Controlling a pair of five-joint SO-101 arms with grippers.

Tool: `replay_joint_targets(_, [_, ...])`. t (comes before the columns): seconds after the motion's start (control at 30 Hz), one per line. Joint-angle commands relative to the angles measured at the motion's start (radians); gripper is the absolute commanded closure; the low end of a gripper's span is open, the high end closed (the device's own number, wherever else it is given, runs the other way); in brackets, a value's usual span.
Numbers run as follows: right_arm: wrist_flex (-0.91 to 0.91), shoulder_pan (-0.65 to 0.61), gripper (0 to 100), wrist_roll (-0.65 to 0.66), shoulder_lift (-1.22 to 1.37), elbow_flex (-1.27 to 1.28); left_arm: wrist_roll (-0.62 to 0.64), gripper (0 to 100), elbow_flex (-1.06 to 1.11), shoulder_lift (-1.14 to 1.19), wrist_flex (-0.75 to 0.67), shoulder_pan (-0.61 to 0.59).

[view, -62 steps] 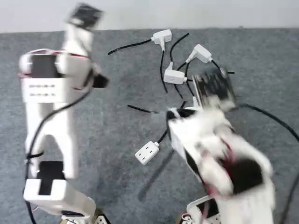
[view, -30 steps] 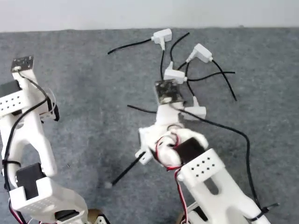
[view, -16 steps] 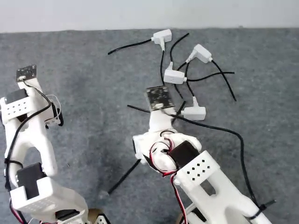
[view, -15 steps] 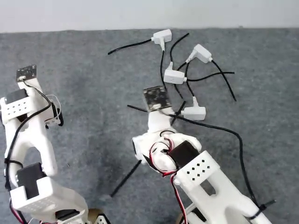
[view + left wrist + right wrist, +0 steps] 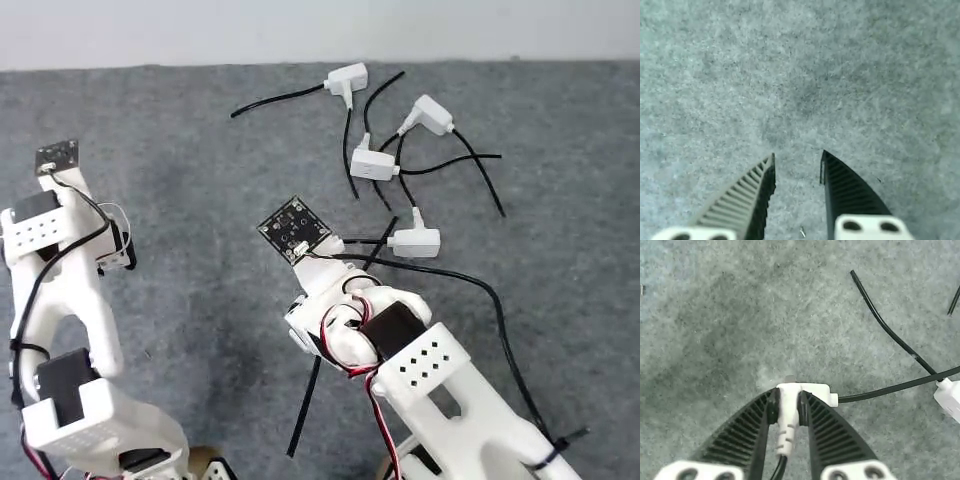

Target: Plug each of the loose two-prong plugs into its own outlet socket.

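Observation:
Several white two-prong plugs lie on the grey mat with black cords: one at the back (image 5: 347,77), one right of it (image 5: 430,113), one in the middle (image 5: 374,163) and one nearest the right arm (image 5: 415,242). My right gripper (image 5: 788,395) is shut on a white plug against a white outlet socket (image 5: 790,410) low over the mat; the plug's cord (image 5: 305,410) trails toward the front edge. I cannot tell whether the plug is in the socket. My left gripper (image 5: 797,160) is open over bare mat at the left side.
A black cord (image 5: 890,330) crosses the mat beyond the held plug, and a white plug (image 5: 950,397) shows at the edge. The left arm (image 5: 60,260) stands apart from the plugs. Open mat lies between the two arms.
The right arm's wrist has turned toward the left, and the held plug's trailing cord has swung round to point more toward the front. The left arm has kept still over the last half second.

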Motion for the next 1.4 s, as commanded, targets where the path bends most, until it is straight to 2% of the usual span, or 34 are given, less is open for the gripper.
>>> replay_joint_targets(0.0, [0.010, -0.004, 99.1, 0.015, -0.018, -0.005, 0.011, 86, -0.002, -0.051, -0.020, -0.006])
replay_joint_targets(0.13, [0.019, -0.038, 99.1, 0.015, 0.099, -0.040, 0.011, 86, 0.025, -0.051, -0.048, -0.006])
replay_joint_targets(0.4, [0.186, -0.036, 99.1, 0.006, 0.360, -0.239, 0.011, 86, 0.030, -0.051, -0.055, -0.006])
replay_joint_targets(0.6, [0.188, -0.036, 99.1, 0.011, 0.348, -0.241, 0.011, 86, 0.031, -0.051, -0.055, -0.006])
replay_joint_targets(0.83, [0.108, 0.007, 99.1, 0.012, 0.355, -0.229, 0.011, 86, 0.031, -0.051, -0.055, -0.006])
replay_joint_targets(1.37, [0.091, -0.002, 99.1, 0.005, 0.358, -0.203, 0.011, 86, 0.031, -0.051, -0.055, -0.006])
